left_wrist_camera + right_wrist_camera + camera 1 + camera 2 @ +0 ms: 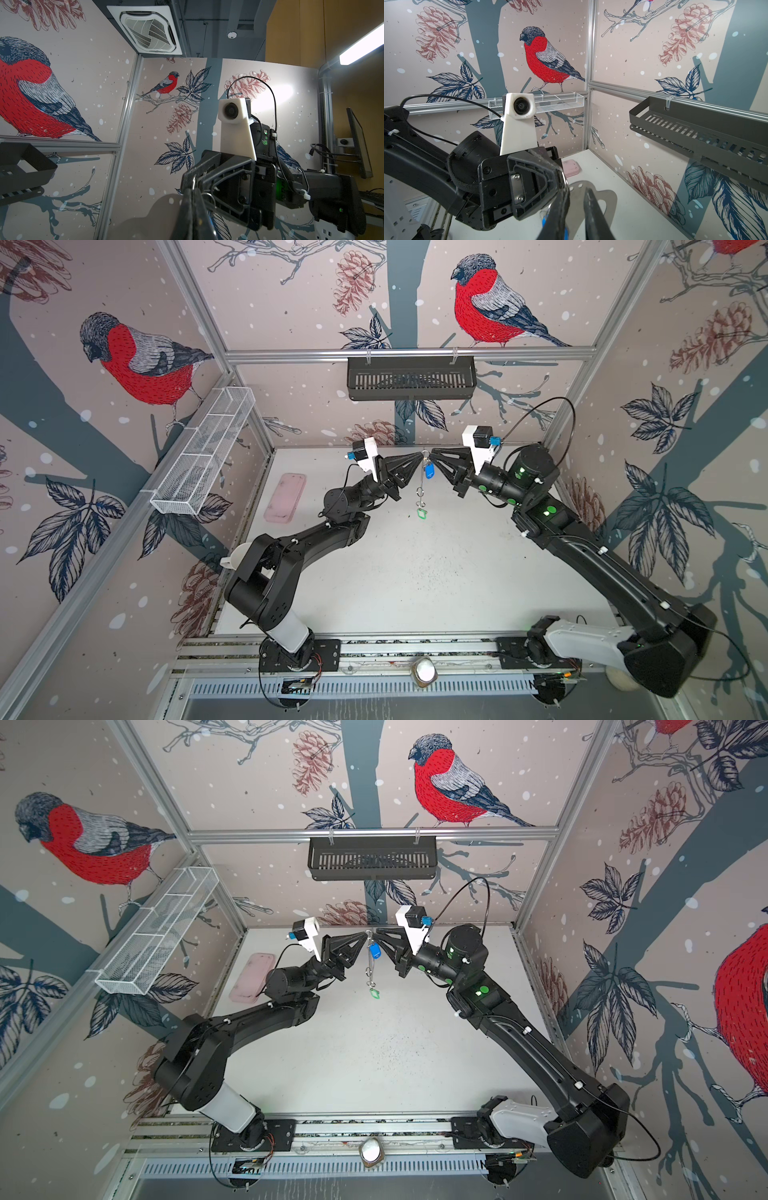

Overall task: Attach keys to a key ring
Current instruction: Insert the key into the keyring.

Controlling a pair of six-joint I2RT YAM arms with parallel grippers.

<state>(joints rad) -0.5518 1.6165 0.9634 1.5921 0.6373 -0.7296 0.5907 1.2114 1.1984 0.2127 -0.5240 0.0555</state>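
I hold the dark-grey key ring aloft over the far tabletop, hanging upright; blue-tagged key near its top, green-tagged key lowest.

**Key ring**: thin grey metal plate, matt and smooth, carrying a bright wire ring.
**Blue tag**: plastic with a light sheen.
**Green-rimmed tag**: plastic.
**Left gripper** and **right gripper**: black matt plastic, tips scuffed pale.
**Camera mount**: white plastic, matt, faintly grainy.
**Cable sleeve**: black braided cloth.
**Worktop**: white, matt, flecked with dark grit.
**Pink case**: smooth satin plastic.
**Mesh basket**: white-coated wire mesh.
**Slotted shelf**: dark grey sheet metal, matt.
**Frame rail**: silver ribbed metal profile.
**Walls**: smooth printed panels, faint sheen.
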